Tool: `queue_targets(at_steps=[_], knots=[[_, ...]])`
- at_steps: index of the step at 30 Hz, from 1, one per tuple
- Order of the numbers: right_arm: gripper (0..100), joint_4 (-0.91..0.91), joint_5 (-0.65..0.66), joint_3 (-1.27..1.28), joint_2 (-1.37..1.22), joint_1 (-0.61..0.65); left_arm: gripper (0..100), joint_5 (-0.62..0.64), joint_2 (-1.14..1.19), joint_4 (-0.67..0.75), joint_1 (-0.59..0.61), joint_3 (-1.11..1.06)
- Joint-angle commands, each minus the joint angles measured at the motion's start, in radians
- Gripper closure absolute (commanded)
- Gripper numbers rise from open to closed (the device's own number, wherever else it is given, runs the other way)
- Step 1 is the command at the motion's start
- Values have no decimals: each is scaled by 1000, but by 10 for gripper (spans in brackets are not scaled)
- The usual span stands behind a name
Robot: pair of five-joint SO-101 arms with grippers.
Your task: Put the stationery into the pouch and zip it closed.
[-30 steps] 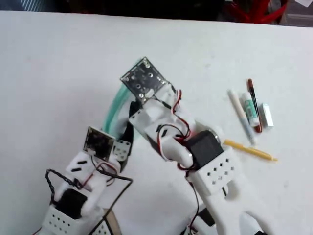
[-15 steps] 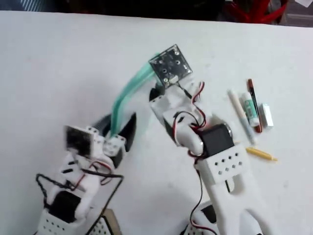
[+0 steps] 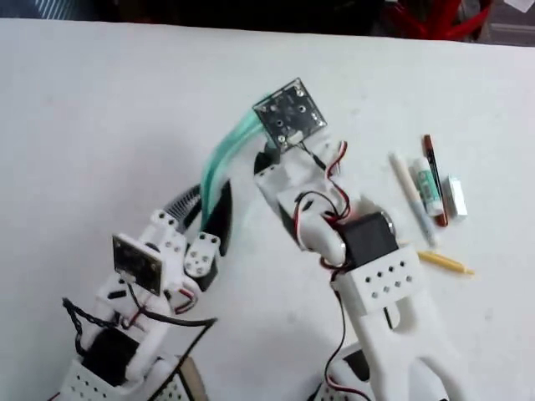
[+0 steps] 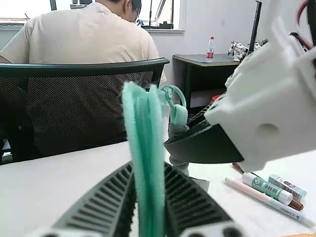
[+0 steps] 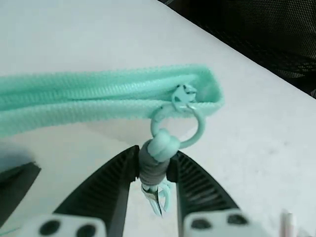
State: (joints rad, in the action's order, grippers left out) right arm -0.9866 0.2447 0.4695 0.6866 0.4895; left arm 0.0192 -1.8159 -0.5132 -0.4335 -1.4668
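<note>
Left end effector [image 4: 148, 195]: clamping the near end of the mint pouch [image 3: 224, 154], which is standing on edge.
Right end effector [image 5: 155, 168]: pinching the zipper pull [image 5: 159, 143] at the pouch's far end.
Stationery [image 3: 428, 194]: lying on the worktop [image 3: 100, 109] beside the right arm, well apart from the pouch.

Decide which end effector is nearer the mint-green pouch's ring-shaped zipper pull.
Right. The right end effector holds the ring-shaped zipper pull; the left end effector clamps the mint-green fabric pouch at the opposite end.

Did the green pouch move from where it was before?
Yes. The pouch has shifted toward the pens, its zipper pull held in the right gripper.
</note>
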Motion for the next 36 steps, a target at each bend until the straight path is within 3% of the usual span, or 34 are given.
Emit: queue_targets(at_steps=[1, 9, 17, 21, 36], knots=[[980, 7, 3, -6, 18, 10, 978, -8, -7, 34, -28, 55], [980, -143, 5, -127, 58, 88, 979, -64, -5, 34, -27, 32], [980, -337, 187, -292, 176, 263, 979, -64, -5, 26, -27, 31], [980, -398, 233, -330, 186, 288, 979, -64, -5, 26, -27, 31], [980, -444, 290, -152, 186, 348, 979, -63, -7, -3, -28, 38]])
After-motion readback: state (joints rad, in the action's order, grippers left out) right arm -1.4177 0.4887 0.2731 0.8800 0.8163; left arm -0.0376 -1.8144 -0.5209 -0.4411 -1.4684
